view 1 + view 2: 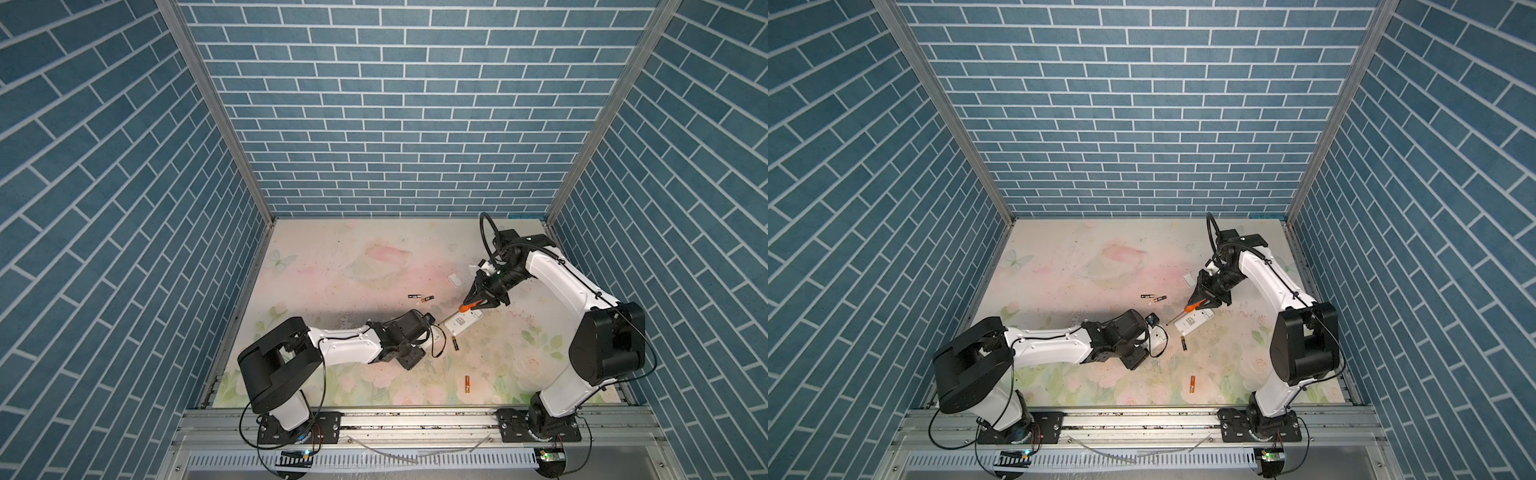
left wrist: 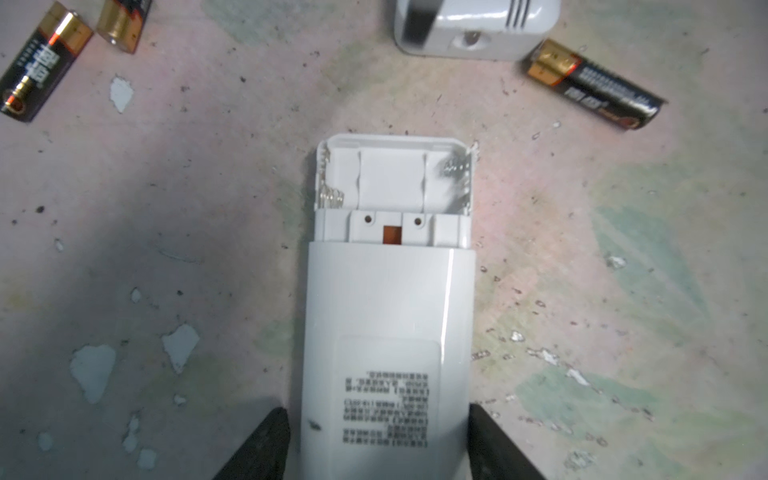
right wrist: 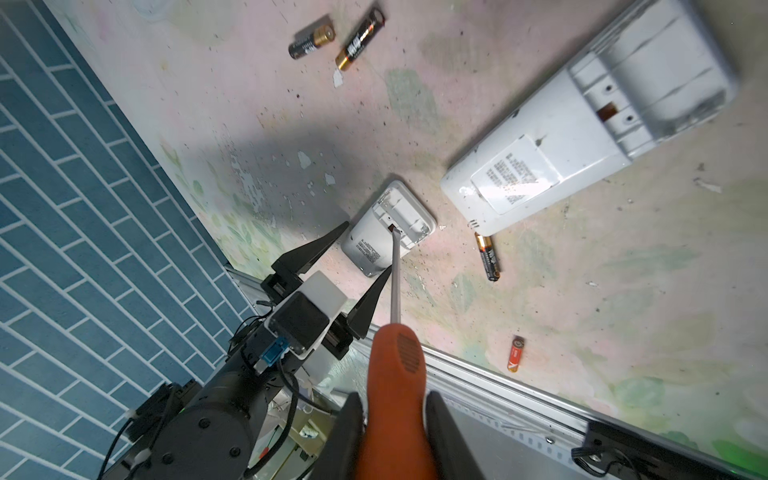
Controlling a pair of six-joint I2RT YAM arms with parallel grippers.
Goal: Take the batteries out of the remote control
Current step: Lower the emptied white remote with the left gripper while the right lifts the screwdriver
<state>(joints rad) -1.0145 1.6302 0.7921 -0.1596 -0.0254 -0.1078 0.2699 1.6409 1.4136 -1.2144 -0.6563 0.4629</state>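
Note:
A small white remote control (image 2: 386, 311) lies back up, its battery bay (image 2: 392, 178) uncovered and holding only springs. My left gripper (image 2: 378, 409) is open around its printed end, with a thin gap at one finger. My right gripper (image 3: 394, 397) is shut on an orange-handled screwdriver (image 3: 395, 361), whose tip hangs in the air short of that bay. Two black batteries (image 1: 413, 296) (image 1: 428, 298) lie side by side behind the grippers. A third battery (image 1: 455, 344) lies by a second white remote (image 1: 461, 323), whose bay is also uncovered. An orange battery (image 1: 467, 383) lies nearer the front edge.
Two small white plastic pieces (image 1: 456, 279) lie at the back right, under the right arm. An aluminium rail (image 1: 415, 419) runs along the table's front edge. Blue brick walls close in the other three sides.

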